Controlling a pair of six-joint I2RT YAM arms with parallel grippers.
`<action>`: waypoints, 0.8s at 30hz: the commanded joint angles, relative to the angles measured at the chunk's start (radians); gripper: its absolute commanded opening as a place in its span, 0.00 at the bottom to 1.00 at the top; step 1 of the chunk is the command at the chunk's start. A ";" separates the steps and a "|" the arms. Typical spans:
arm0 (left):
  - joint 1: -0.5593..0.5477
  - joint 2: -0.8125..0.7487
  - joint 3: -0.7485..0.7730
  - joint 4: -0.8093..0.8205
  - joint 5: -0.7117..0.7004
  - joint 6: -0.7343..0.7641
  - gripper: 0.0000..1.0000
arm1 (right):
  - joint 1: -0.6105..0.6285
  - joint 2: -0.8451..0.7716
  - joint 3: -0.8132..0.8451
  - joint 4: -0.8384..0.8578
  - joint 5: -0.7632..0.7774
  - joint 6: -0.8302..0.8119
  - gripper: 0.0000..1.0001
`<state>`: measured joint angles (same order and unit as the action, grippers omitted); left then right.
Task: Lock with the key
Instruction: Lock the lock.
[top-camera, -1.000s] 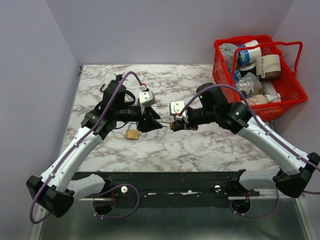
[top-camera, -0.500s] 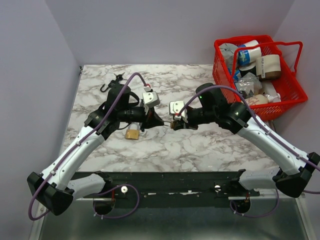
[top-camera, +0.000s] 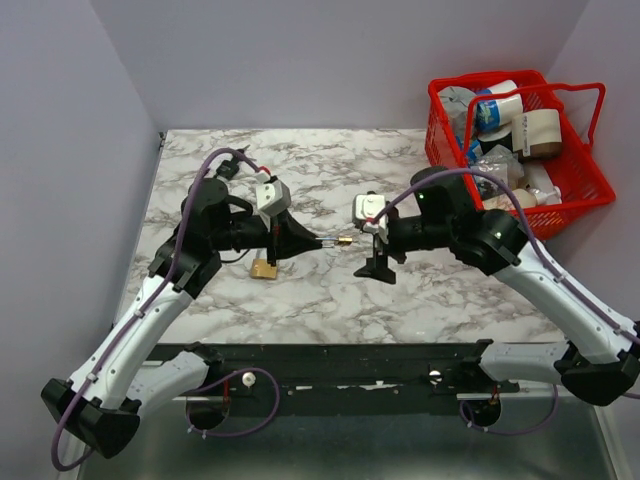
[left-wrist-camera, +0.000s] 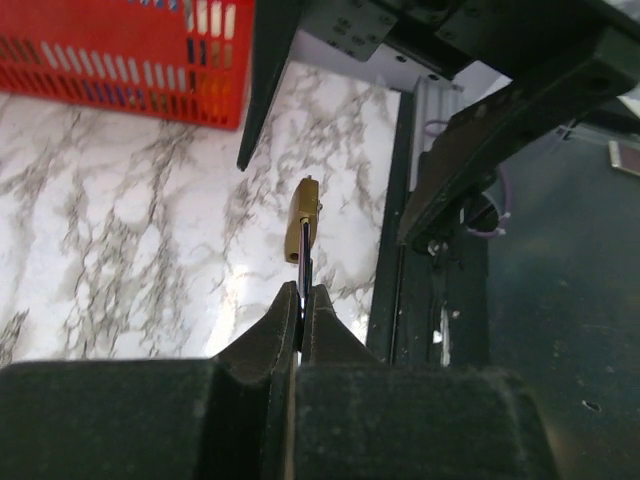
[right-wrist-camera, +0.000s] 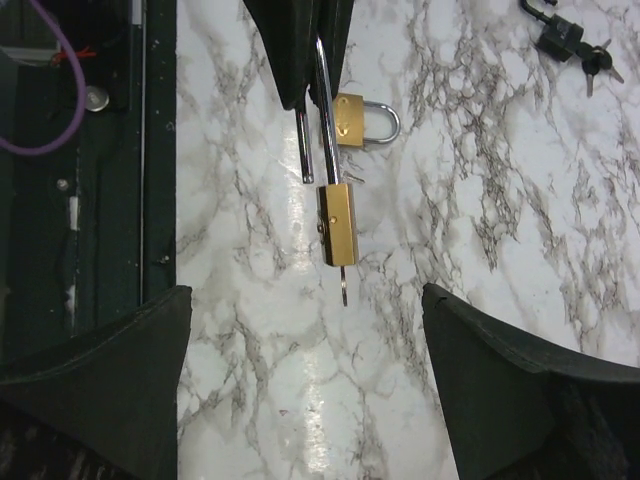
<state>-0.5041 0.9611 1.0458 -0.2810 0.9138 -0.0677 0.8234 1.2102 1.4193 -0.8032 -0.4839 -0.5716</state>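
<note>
My left gripper (top-camera: 308, 242) is shut on the long silver shackle of a small brass padlock (top-camera: 342, 241) and holds it above the marble. From the right wrist the padlock (right-wrist-camera: 335, 223) hangs with its shackle open; the free leg ends short of the body. A thin silver blade (right-wrist-camera: 343, 287) sticks out of its keyhole end. My right gripper (top-camera: 375, 243) stands wide open just right of the padlock, touching nothing. The key (right-wrist-camera: 598, 62), a tiny black-headed bunch, lies by a squat black padlock (right-wrist-camera: 556, 38) at the far left.
A second brass padlock (top-camera: 264, 268) lies on the marble table (top-camera: 330, 300) under my left wrist. A red basket (top-camera: 575, 210) full of packages stands at the back right. The black base rail (top-camera: 350, 360) runs along the near edge.
My left gripper closed on the shackle and pulled back left a little. My right gripper let go of the padlock, opened wide and backed off to the right.
</note>
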 joint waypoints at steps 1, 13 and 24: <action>0.001 -0.035 0.008 0.158 0.145 -0.066 0.00 | 0.005 -0.084 0.038 -0.053 -0.090 0.056 1.00; -0.053 -0.016 0.100 0.086 0.094 0.008 0.00 | 0.005 -0.060 0.127 -0.064 -0.160 0.127 0.83; -0.082 -0.009 0.128 0.048 0.076 0.019 0.00 | 0.005 -0.031 0.118 -0.033 -0.134 0.150 0.57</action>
<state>-0.5720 0.9501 1.1370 -0.2283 1.0023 -0.0742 0.8238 1.1763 1.5242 -0.8394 -0.6079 -0.4435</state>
